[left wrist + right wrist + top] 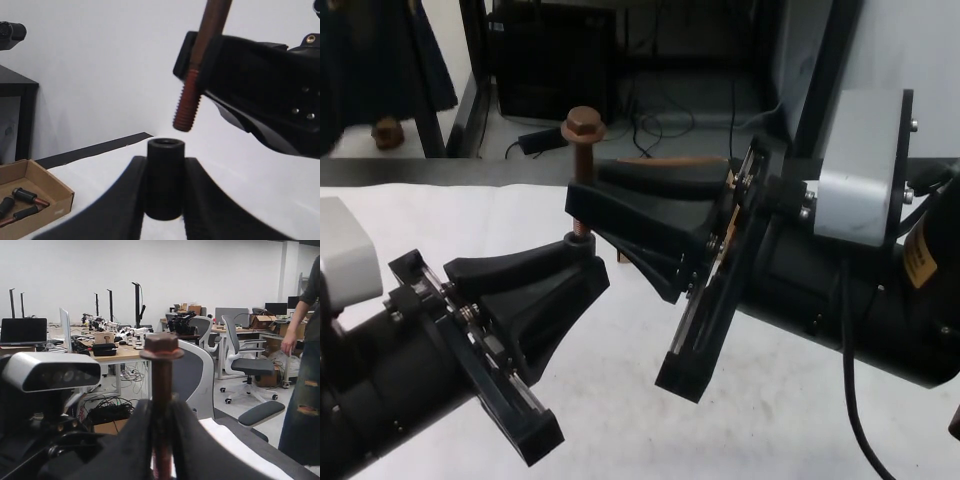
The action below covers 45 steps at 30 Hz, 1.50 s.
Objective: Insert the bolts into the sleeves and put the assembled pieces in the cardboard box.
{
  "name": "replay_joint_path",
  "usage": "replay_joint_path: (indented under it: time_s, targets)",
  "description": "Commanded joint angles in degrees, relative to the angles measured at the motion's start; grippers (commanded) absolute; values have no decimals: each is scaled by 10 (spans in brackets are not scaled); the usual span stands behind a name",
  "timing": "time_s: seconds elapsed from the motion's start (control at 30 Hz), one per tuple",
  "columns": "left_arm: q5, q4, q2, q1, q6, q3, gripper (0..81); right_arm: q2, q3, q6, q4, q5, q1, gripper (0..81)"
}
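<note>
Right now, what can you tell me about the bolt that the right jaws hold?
The bolt is copper-coloured metal, with a flanged hexagonal head on top and a long shaft, threaded at the lower end. It stands nearly upright, slightly tilted. The right gripper holds it, jaws shut on the mid-shaft. Its threaded tip hangs just above the open top of the black sleeve, not touching it.

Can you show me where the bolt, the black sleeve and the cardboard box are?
bolt (186,107), left wrist view, on its threaded end.
sleeve (165,180), left wrist view, on the middle of its side.
cardboard box (40,181), left wrist view, on its bare floor.
</note>
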Motion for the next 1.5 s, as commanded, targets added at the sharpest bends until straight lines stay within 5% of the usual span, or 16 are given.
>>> replay_joint_path:
  time_s: [0.0, 1.33, 1.47]
  targets:
    - [16, -35, -8, -2, 8, -1, 8, 4, -2, -2, -8, 7, 1, 3]
    - [47, -64, -9, -2, 74, -1, 8, 12, 41, 30, 14, 6, 21, 1]
    - [47, -64, -9, -1, 91, -1, 8, 12, 42, 30, 12, 0, 24, 165]
